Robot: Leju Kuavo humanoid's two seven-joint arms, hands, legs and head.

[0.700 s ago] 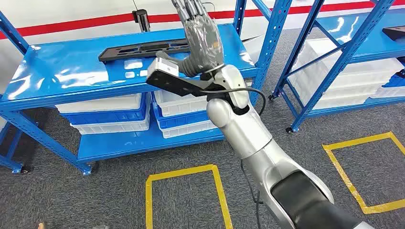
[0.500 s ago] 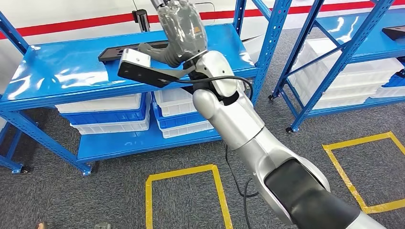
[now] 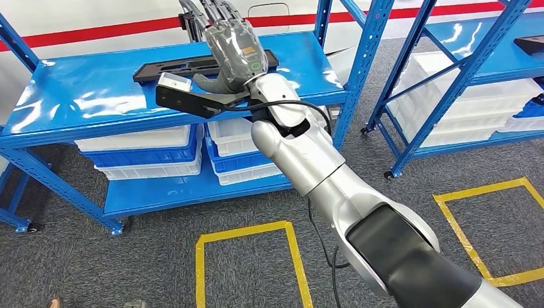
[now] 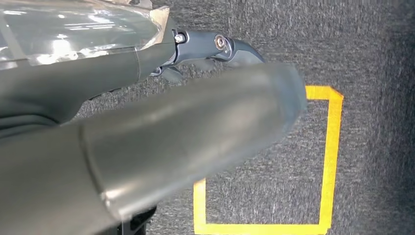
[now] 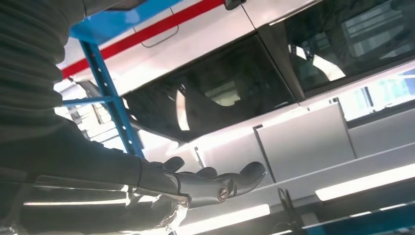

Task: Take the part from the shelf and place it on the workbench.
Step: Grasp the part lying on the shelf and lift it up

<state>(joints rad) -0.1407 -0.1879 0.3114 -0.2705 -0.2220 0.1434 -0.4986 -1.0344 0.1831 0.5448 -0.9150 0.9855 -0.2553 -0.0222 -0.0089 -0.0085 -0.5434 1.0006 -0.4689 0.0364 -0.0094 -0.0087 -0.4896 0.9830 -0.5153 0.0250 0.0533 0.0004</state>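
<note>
The part (image 3: 192, 65), a long flat black piece, lies on the top deck of the blue shelf (image 3: 77, 102), toward its back edge and running lengthwise along it. The right hand (image 3: 234, 45) is held up in front of the part's right half, palm turned down, its dark fingers (image 3: 215, 13) stretched out straight and apart toward the back of the shelf, with nothing in them; whether the palm touches the part I cannot tell. The silver right arm (image 3: 321, 179) reaches up to the shelf from below and hides the part's middle stretch and the shelf's front edge there, together with the black-and-white wrist camera block (image 3: 186, 96) jutting out beside the hand. Under the shelf's top deck, white and blue bins (image 3: 147, 154) sit stacked on the lower deck. In front of the shelf, a yellow taped rectangle (image 3: 250, 256) marks the grey carpet. The left hand (image 4: 147, 122) hangs above such a rectangle in its wrist view; its finger posture I cannot tell.
</note>
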